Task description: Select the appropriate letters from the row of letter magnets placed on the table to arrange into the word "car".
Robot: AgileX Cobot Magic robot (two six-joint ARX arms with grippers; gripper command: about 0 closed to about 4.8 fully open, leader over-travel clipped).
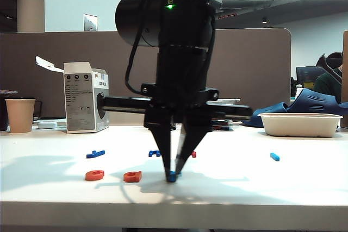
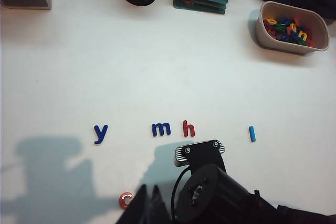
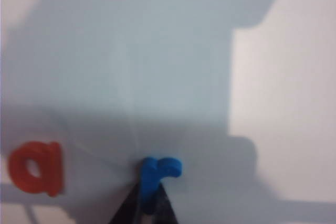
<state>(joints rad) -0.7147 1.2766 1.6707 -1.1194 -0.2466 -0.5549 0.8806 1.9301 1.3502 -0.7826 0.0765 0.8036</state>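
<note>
Around you: paper cup [image 1: 20, 114], carton [image 1: 85, 104], tub of spare letters [image 2: 292, 28], four unused magnets [image 2: 160, 128] in a row. Right gripper [image 1: 173, 176] points straight down at the table [image 1: 272, 188], clamped on the light-blue "r" [image 3: 157, 171]. Orange-red "a" [image 3: 35, 167] lies just beside; "c" [image 2: 125, 199] further left. Left gripper [image 2: 147, 203] hangs above, closed, empty.

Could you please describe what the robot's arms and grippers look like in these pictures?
Both arms are black. In the exterior view the right gripper has two slim, dark fingers tapering to a point below a black crossbar, a thick cylindrical body, a black cable looping down its side and a small green light near the top. The left gripper is in no picture; its wrist view shows the right arm's black bracket with silver ribbed ends.
</note>
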